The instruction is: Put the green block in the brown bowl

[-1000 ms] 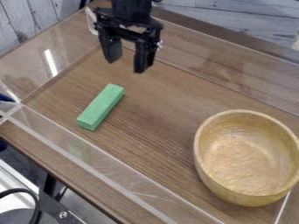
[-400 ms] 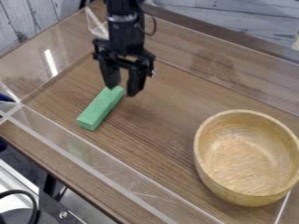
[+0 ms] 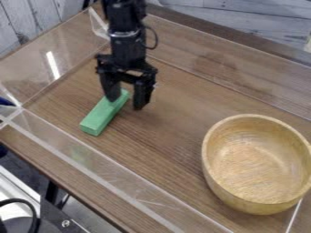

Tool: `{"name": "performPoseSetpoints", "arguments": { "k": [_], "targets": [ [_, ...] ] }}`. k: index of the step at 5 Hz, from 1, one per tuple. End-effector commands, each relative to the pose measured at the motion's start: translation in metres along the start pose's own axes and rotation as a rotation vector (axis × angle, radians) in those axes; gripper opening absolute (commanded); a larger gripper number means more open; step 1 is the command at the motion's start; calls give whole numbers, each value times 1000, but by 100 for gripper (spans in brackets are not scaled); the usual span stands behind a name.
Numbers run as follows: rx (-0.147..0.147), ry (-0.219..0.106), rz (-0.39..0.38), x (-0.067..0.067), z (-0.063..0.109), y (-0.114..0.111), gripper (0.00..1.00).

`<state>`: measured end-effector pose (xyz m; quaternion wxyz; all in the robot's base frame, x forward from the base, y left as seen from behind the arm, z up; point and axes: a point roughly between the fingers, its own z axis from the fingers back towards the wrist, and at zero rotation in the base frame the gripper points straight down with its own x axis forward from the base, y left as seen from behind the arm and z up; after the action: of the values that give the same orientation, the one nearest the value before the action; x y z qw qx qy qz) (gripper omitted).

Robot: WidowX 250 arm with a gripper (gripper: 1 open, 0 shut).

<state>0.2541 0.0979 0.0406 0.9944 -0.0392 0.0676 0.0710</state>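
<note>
Block [image 3: 102,115]: green bar, flat on the wood surface [image 3: 170,136], left of centre, long axis running diagonally from lower-left to upper-right. Not lifted, no tilt visible.

Pincer [image 3: 129,96]: pointed straight down near the block's upper-right end, fingers spread apart, the left dark finger seen over that end and the right one off to its right, over bare wood. Nothing is clamped. Whether the tips are touching the block or the surface cannot be told from this angle; they are at least very close to both.

Bowl [image 3: 257,162]: tan wood, thick rim, lower right, well apart from the block. Seen empty inside.

A clear low wall [image 3: 55,136] is seen along the near-left edge of the surface, just beside the block's lower-left end. Worth noting for the lift path.

Progress, judged from the layout:
- Done: pincer brought near the block, jaws not yet straddling it.
- Not done: lining up, closure on the block, lift, carry to the bowl, release.
- So roughly the approach phase is still under way, and the grasp itself is pending. Most of the task is left.

Judged risk: the grip is being taken near the end of the bar, not its middle, so the block could be expected to droop or pivot once raised. The bowl is wide, so drop placement should be forgiving.
</note>
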Motion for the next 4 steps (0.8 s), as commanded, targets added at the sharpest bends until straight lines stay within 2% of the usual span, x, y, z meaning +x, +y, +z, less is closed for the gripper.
{"name": "performPoseSetpoints", "arguments": {
  "k": [1, 3, 4],
  "targets": [
    [-16, -110, 32, 1, 15, 9, 100],
    [80, -134, 35, -5, 39, 11, 100],
    [100, -112, -16, -6, 39, 4, 100]
  ]
}}
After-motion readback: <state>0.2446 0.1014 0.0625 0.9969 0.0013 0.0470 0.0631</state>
